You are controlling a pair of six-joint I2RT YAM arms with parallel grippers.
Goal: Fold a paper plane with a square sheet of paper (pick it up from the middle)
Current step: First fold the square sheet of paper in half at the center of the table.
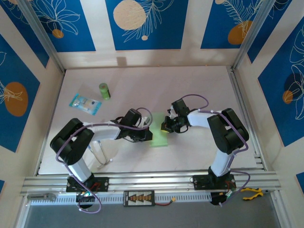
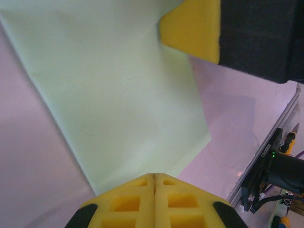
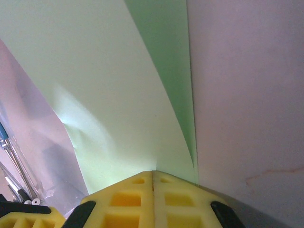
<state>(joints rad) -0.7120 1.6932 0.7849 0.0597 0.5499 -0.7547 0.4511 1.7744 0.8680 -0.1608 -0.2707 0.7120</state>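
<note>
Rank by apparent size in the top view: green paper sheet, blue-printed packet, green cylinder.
1. paper sheet and packet: look about alike, and the sheet is partly covered, so not ranked against each other.
2. green cylinder: clearly smallest.

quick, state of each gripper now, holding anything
left gripper: jaws shut, tips on the square sheet of paper, hold unclear
right gripper: jaws shut, tips on the sheet, hold unclear
</note>
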